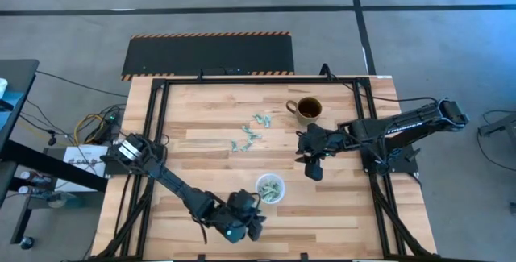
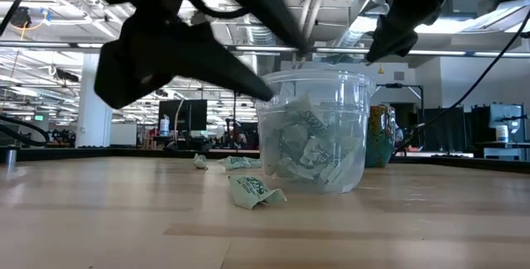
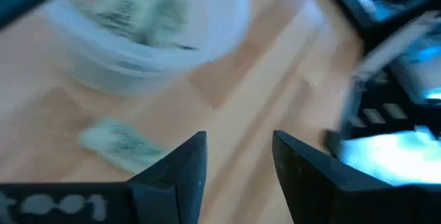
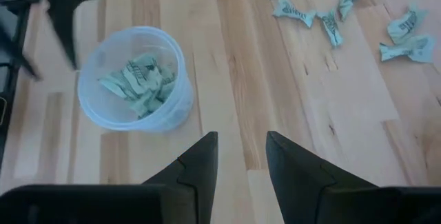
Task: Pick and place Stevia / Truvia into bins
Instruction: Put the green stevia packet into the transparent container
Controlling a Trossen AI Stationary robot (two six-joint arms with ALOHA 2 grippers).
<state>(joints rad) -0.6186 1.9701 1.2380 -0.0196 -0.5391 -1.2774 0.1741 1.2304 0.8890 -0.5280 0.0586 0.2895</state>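
Observation:
The clear cup (image 1: 270,188) stands on the table toward its near edge and holds several pale green sachets (image 4: 138,79). More sachets (image 1: 250,133) lie loose on the wood farther back, left of the brown mug. One crumpled sachet (image 2: 252,190) lies on the table right by the cup's near side, also in the left wrist view (image 3: 120,145). My left gripper (image 3: 238,158) hovers open and empty near the table's near edge, just left of the cup. My right gripper (image 4: 241,151) hangs open and empty above the table, to the right of and beyond the cup (image 4: 131,79).
A brown mug (image 1: 306,109) with dark contents stands beyond my right gripper. A dark metal frame (image 1: 153,125) runs around the table's edges. Bare wood lies between the cup and the loose sachets.

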